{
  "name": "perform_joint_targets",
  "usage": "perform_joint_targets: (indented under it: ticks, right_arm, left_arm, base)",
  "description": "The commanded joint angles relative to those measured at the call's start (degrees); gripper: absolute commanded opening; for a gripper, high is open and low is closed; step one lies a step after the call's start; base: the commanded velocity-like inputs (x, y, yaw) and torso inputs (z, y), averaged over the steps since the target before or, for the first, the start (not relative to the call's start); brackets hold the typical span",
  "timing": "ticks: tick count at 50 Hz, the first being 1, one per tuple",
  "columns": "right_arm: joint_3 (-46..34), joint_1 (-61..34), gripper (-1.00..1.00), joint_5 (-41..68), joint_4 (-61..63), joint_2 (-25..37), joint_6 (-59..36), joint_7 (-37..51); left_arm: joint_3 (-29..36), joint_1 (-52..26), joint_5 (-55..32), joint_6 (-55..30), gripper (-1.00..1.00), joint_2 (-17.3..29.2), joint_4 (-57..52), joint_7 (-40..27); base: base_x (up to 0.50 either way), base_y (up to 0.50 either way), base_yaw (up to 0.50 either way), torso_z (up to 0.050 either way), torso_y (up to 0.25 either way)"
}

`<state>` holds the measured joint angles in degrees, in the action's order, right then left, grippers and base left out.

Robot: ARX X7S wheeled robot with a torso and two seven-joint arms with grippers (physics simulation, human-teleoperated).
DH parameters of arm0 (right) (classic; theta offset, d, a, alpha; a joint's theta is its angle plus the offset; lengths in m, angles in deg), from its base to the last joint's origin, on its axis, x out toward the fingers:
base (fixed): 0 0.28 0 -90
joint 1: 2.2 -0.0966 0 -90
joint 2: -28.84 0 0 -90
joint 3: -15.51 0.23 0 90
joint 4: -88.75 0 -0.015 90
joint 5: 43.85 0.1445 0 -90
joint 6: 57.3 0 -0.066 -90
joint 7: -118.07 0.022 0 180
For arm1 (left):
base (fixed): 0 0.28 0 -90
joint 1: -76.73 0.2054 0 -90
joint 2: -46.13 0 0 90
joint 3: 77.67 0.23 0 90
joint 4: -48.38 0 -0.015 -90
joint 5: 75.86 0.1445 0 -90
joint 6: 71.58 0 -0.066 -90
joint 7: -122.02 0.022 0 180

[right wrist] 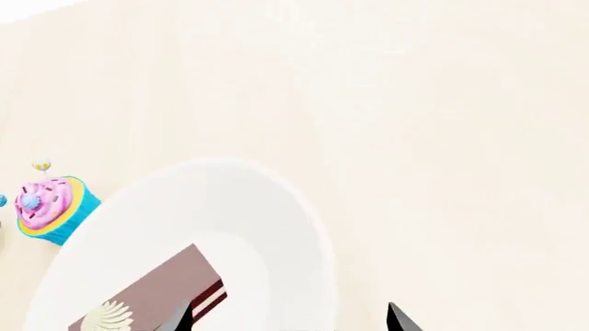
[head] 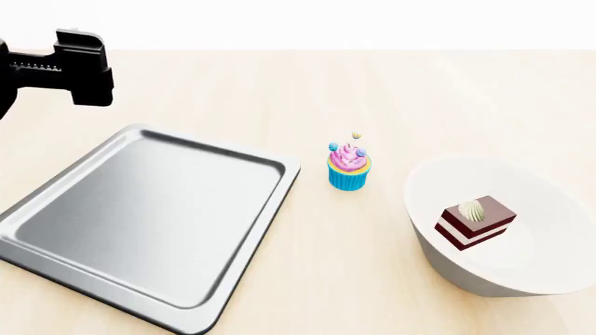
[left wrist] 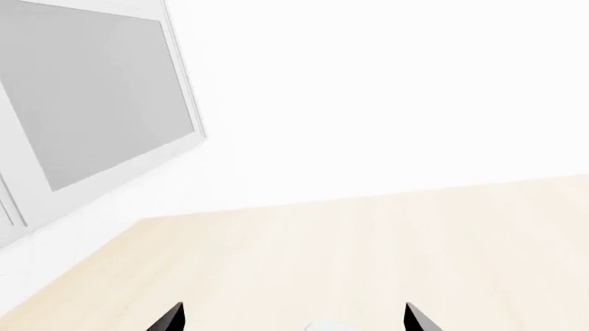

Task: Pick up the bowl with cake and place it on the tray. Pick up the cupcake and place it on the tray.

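The grey tray lies at the left of the table. The cupcake, pink-frosted in a blue wrapper, stands between the tray and the white bowl. The layered chocolate cake sits inside the bowl. In the right wrist view, my right gripper is open, one fingertip over the bowl's inside by the cake, the other outside the bowl; the cupcake stands beyond. My left gripper is open and empty, high over bare table.
My left arm hangs above the table's far left corner, beyond the tray. The left wrist view shows a white wall with a grey framed window past the table's edge. The right gripper is outside the head view.
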<state>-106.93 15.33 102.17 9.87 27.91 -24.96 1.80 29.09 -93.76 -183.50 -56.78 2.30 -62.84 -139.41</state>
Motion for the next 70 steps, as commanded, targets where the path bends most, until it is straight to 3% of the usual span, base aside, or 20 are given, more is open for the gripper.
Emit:
perform_joint_targets:
  ticks: [1, 11, 26, 34, 48, 59, 70]
  right_arm:
    - [-2.6, 3.7, 1.00, -2.4, 0.0, 0.8, 2.4, -6.0]
    - [-1.9, 2.7, 1.00, -1.1, -5.3, -2.4, -1.1, -0.3]
    - [-2.5, 2.2, 1.00, -6.9, -9.1, -10.0, -3.0, -2.2]
    - [-5.0, -1.1, 1.00, -7.1, -14.8, -14.5, -7.9, 1.6]
    - [-5.6, 0.6, 1.00, -6.0, -16.6, -13.0, -4.9, 2.6]
    - [-6.7, 1.0, 1.00, -7.6, -19.6, -17.5, -5.7, 0.4]
    - [-7.6, 6.7, 1.00, -8.6, -18.6, -13.2, -3.5, -2.1]
  left_arm:
    - [0.8, -0.5, 0.7, 0.6, 1.00, -0.1, 0.3, 0.7]
    - [1.3, -0.2, 2.2, 0.9, 1.00, -0.2, 0.3, 2.0]
    - [2.5, -0.5, 4.8, 1.2, 1.00, -1.2, 1.1, 4.0]
    - [2.3, 0.7, 10.0, 1.5, 1.00, -1.0, 1.6, 9.5]
    - [3.8, -0.7, 7.8, 1.9, 1.00, -2.1, 2.1, 6.6]
    - [3.4, 0.3, 12.0, 2.5, 1.00, -0.9, 2.3, 11.6]
    - [4.2, -0.3, 13.1, 2.5, 1.00, -1.2, 2.9, 12.4]
  base:
    - [0.00, 0.00, 0.00, 0.000, 0.000]
    - [0.00, 0.00, 0.00, 0.000, 0.000]
    - [0.00, 0.00, 0.00, 0.000, 0.000]
    - [0.00, 0.00, 0.00, 0.000, 0.000]
    - [0.00, 0.00, 0.00, 0.000, 0.000]
    - [0.00, 0.00, 0.00, 0.000, 0.000]
    - [0.00, 0.00, 0.00, 0.000, 0.000]
